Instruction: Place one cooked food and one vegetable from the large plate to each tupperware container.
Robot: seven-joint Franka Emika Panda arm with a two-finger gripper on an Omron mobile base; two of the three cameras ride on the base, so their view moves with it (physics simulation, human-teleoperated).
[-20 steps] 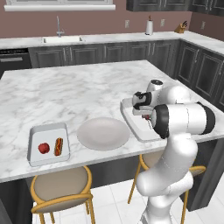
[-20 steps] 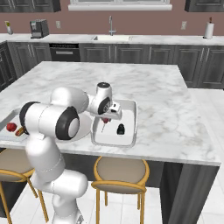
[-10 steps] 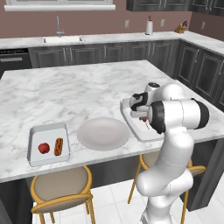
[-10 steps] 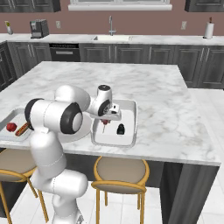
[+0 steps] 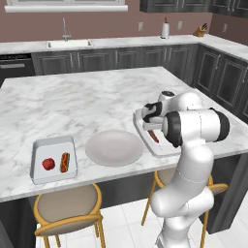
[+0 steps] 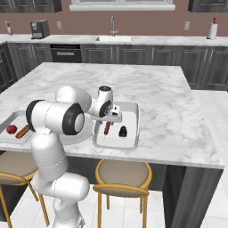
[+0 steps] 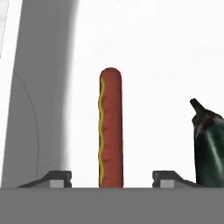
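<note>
From the left base view, the hand [image 5: 151, 127] hangs low over the larger tray [image 5: 145, 138] at the near edge of the surface [image 5: 72, 101], a hot dog [image 5: 153, 136] lying in the tray just below it; the empty plate [image 5: 115, 147] sits beside that tray, away from the hand, and well beyond it the small tray [image 5: 53, 157] holds the tomato [image 5: 47, 164] and a second hot dog [image 5: 64, 162] side by side. From the right base view, the hand [image 6: 110, 121] points down at the hot dog [image 6: 107, 129] in the larger tray [image 6: 129, 127], with a dark eggplant [image 6: 123, 131] lying just beside it; the tomato [image 6: 11, 129] and the other hot dog [image 6: 22, 131] lie far off in the small tray [image 6: 5, 136] past the arm. In the hand view, the fingertips [image 7: 56, 178] stand apart on either side of the hot dog [image 7: 110, 127], clear of it, so the hand [image 7: 111, 179] is released; the eggplant [image 7: 209, 146] lies just outside one fingertip.
</note>
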